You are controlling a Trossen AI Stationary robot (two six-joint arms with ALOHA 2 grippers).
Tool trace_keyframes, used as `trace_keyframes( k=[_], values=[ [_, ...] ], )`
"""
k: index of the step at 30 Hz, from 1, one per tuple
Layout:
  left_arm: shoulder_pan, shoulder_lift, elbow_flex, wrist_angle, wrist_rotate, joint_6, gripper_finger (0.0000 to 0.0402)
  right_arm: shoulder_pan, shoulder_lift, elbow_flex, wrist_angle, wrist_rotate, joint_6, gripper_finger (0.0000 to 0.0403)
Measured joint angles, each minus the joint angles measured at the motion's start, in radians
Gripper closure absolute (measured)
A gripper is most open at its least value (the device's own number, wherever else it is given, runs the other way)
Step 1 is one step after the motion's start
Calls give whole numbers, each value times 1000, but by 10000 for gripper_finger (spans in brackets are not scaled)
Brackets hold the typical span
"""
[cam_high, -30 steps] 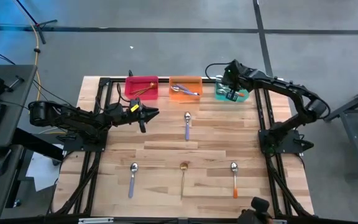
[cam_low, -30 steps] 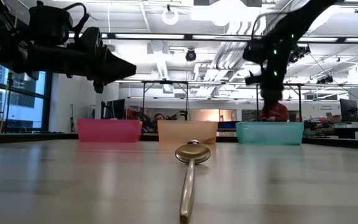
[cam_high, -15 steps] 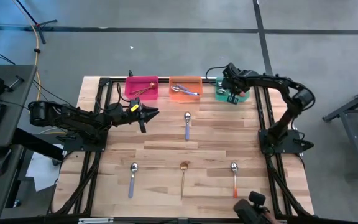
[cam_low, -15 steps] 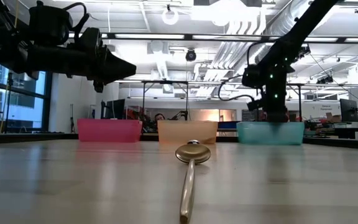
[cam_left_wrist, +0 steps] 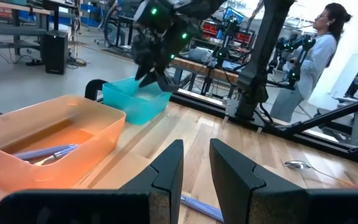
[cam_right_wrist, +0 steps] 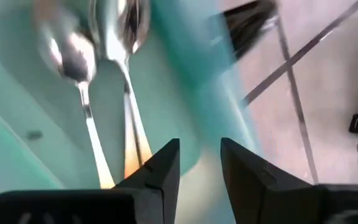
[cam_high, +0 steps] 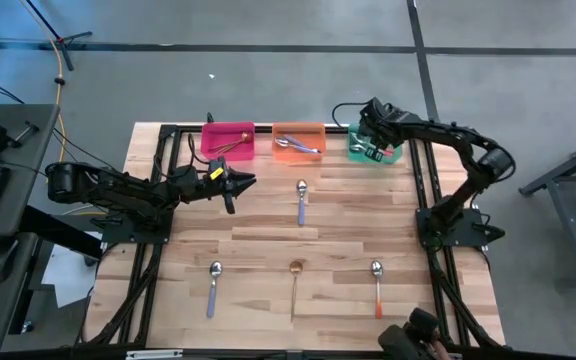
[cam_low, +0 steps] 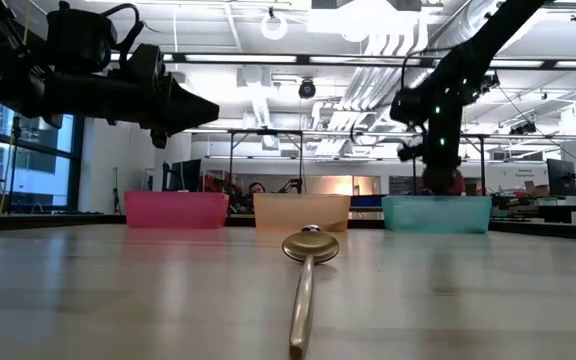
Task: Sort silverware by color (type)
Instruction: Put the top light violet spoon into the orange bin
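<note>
My right gripper (cam_high: 371,148) hangs open just over the teal bin (cam_high: 388,156) at the table's far right. In the right wrist view three spoons (cam_right_wrist: 82,68) with silver bowls and orange handles lie in that bin below its fingers (cam_right_wrist: 199,155), which hold nothing. My left gripper (cam_high: 240,182) waits above the table left of centre, open by a narrow gap (cam_left_wrist: 196,155), empty. On the wood lie a purple-handled spoon (cam_high: 301,201), a second one (cam_high: 213,286), a gold spoon (cam_high: 295,284) and an orange-handled spoon (cam_high: 377,286).
A pink bin (cam_high: 228,139) with gold spoons and an orange bin (cam_high: 299,141) with purple-handled spoons stand left of the teal one along the far edge. Dark frame rails (cam_high: 423,200) run down both sides. A person (cam_left_wrist: 328,37) stands beyond the table.
My right gripper has dropped toward the teal bin and then come up a little above it, staying over the bin. My left arm has kept still.
</note>
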Motion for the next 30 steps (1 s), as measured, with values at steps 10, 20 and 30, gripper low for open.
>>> trace_keyframes(
  k=[10,20,30],
  values=[
    [0,0,0,-18,1,18,330,100,-234,-60,106,-91,252,375],
    [0,0,0,-67,2,35,330,465,-301,-267,432,-131,727,384],
    [0,0,0,-89,1,35,330,760,-81,-228,590,54,1071,384]
  ],
)
